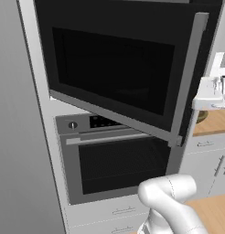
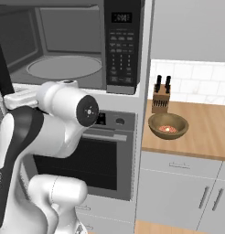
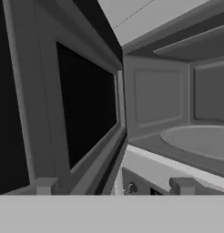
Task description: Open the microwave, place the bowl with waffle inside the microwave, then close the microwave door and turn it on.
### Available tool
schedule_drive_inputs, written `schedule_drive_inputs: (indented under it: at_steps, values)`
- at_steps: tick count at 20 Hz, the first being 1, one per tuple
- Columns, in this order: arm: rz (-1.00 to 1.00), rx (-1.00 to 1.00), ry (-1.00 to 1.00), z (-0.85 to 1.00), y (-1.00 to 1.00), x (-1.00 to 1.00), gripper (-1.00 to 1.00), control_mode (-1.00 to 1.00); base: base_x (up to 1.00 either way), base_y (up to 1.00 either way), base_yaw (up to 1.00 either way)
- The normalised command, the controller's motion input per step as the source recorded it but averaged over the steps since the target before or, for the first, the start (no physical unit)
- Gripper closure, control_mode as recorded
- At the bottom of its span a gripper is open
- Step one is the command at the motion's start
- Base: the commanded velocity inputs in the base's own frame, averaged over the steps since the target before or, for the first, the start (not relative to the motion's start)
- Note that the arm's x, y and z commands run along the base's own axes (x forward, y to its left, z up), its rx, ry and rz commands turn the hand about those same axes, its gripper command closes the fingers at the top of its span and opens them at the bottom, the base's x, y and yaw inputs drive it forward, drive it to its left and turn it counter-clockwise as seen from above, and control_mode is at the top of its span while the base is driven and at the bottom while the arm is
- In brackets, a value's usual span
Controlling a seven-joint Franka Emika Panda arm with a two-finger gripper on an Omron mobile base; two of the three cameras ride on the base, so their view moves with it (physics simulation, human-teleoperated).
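The microwave point(image 2: 87, 45) stands open, showing its grey cavity and round glass turntable point(image 2: 64, 67), with the keypad panel point(image 2: 122, 45) on the right. The microwave door point(image 1: 114, 68) is only partly open, hinged on the left, its silver bar handle point(image 1: 190, 77) at the free edge. In the hand view my gripper point(image 3: 114, 186) sits between the door's inner face point(image 3: 86, 104) and the cavity, open, with nothing between its fingertips point(image 3: 45, 185). The brown wooden bowl point(image 2: 168, 125) with the waffle point(image 2: 167, 129) rests on the wooden counter to the microwave's right, well apart from the gripper.
A stainless oven point(image 1: 119, 160) with a horizontal handle sits under the microwave. A knife block point(image 2: 161, 96) stands behind the bowl on the counter point(image 2: 206, 132). Drawers and cabinet doors point(image 2: 187, 192) lie below it. A grey wall point(image 1: 18, 137) runs along the left.
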Motion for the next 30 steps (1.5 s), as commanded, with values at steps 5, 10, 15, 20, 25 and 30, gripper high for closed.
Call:
schedule_drive_inputs:
  at_steps: [5, 10, 15, 20, 25, 30]
  values:
    - [0.34, -0.07, 0.02, -0.04, 0.87, -0.52, -1.0, -1.0, 0.0, 0.0, 0.0]
    - [0.27, -0.07, 0.06, -0.04, 1.0, -0.55, -1.0, -1.0, 0.0, 0.0, 0.0]
    - [0.03, -0.03, 0.02, 0.0, 0.95, -0.23, -1.0, -1.0, 0.0, 0.0, 0.0]
    - [0.0, -0.03, 0.0, 0.0, 0.82, -0.06, -1.0, -1.0, 0.0, 0.0, 0.0]
    - [0.0, 0.0, -0.02, 0.0, -0.01, -0.04, -1.0, -1.0, 0.0, 0.0, 0.0]
    - [-0.31, 0.01, 0.02, 0.05, -0.94, -0.16, -1.0, -1.0, 0.0, 0.0, 0.0]
